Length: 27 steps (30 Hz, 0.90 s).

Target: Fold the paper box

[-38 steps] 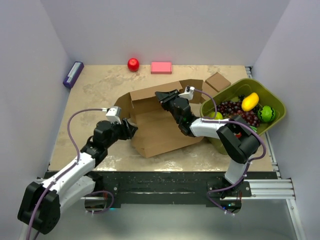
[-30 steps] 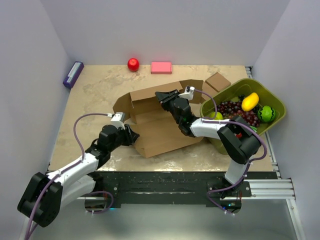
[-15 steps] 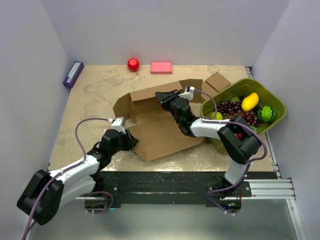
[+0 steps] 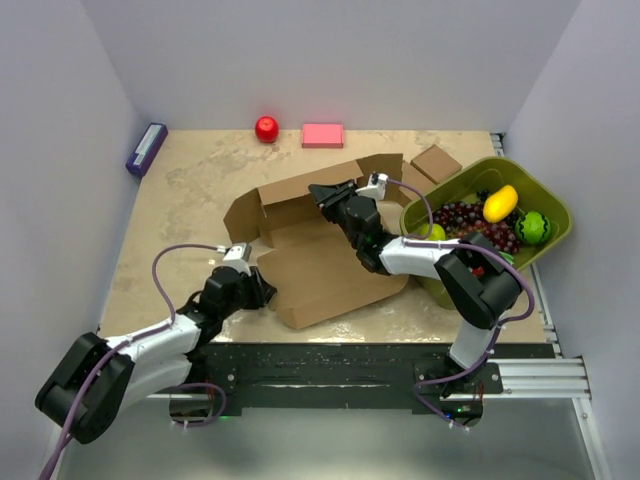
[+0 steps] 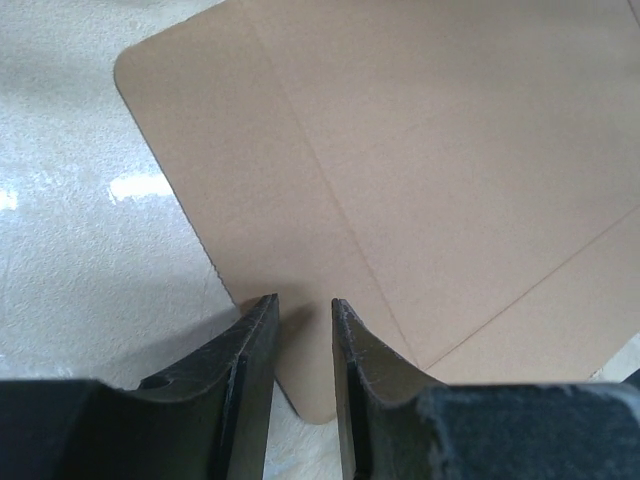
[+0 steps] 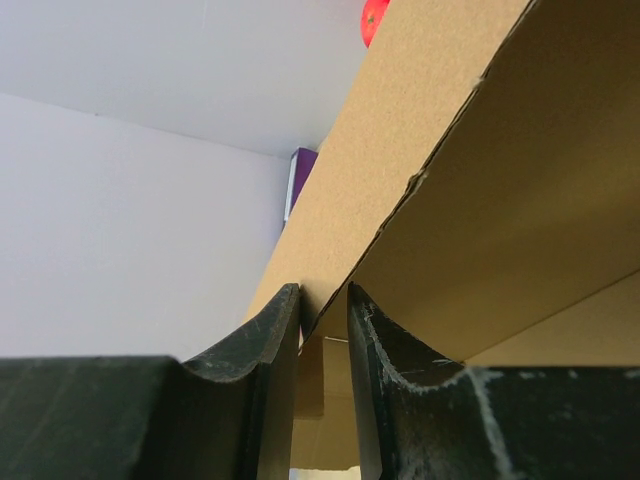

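Observation:
The paper box [image 4: 320, 265] is a large brown cardboard sheet lying partly folded in the middle of the table, with its back wall raised. My left gripper [image 4: 264, 290] is at the sheet's front left. In the left wrist view its jaws [image 5: 300, 300] are nearly closed with a narrow gap. The tips sit over the rounded edge of a flat flap [image 5: 450, 150] with the cardboard between them. My right gripper [image 4: 322, 193] is shut on the raised back wall. In the right wrist view [image 6: 322, 290] the cardboard edge [image 6: 480, 180] runs between the fingers.
A green bin [image 4: 548, 203] of fruit stands at the right, against the right arm. A small brown box [image 4: 436, 163] sits behind it. A red apple [image 4: 266, 128], a pink block [image 4: 322, 134] and a purple item [image 4: 146, 148] lie along the back.
My left gripper has moved toward the near edge. The front of the cardboard has slid and spread toward the near edge with it. The right gripper has held its place.

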{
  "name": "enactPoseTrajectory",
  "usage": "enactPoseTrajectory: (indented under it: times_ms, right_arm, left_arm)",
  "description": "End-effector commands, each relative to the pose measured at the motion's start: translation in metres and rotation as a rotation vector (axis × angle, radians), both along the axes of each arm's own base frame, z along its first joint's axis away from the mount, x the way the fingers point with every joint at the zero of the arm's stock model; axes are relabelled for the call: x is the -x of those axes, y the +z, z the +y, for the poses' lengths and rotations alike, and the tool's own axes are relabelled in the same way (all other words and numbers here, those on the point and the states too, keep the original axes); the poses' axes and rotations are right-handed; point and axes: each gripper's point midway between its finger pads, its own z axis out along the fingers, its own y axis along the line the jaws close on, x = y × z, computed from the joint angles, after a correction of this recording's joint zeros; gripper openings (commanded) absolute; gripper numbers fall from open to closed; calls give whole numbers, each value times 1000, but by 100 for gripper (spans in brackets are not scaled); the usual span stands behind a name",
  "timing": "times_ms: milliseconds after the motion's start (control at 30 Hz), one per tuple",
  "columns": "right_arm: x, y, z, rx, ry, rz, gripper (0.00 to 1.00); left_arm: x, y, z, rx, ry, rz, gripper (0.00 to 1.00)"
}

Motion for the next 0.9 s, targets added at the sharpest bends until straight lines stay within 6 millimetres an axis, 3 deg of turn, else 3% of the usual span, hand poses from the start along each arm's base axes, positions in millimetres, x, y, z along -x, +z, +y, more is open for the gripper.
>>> enactPoseTrajectory:
  times_ms: [0, 167, 200, 267, 300, 367, 400, 467, 500, 600, 767, 867]
  right_arm:
    - [2, -11, -14, 66, -46, 30, 27]
    - [2, -12, -14, 70, -49, 32, 27]
    - [2, -11, -14, 70, -49, 32, 27]
    - [3, -11, -15, 70, -49, 32, 27]
    - [3, -11, -16, 71, -50, 31, 27]
    - [4, -11, -16, 76, -51, 29, 27]
    - [3, -11, -17, 77, -54, 29, 27]
    - [3, -9, -18, 80, -57, 26, 28]
    - [3, -8, -19, 78, -58, 24, 28]
    - [4, -5, -20, 81, -61, 17, 28]
    - [4, -3, -20, 79, -58, 13, 28]
    - [5, -5, -19, 84, -53, 15, 28]
  left_arm:
    - [4, -2, -7, 24, -26, -12, 32]
    - [-4, 15, -10, 4, -42, -59, 38]
    - [-16, 39, -14, 23, -38, -121, 48]
    - [-21, 56, -11, -8, -39, -153, 59]
    - [-32, 85, -15, 6, -40, -214, 66]
    - [-37, 98, -7, -57, -27, -228, 71]
    - [-44, 122, -9, -54, -24, -271, 74]
    - [-45, 127, 1, -121, -24, -258, 77]
    - [-52, 146, 5, -125, -4, -284, 80]
    - [-65, 158, 29, -197, 46, -270, 87]
    - [-79, 143, 69, -347, 58, -168, 89]
    - [-82, 151, 83, -422, 91, -195, 89]
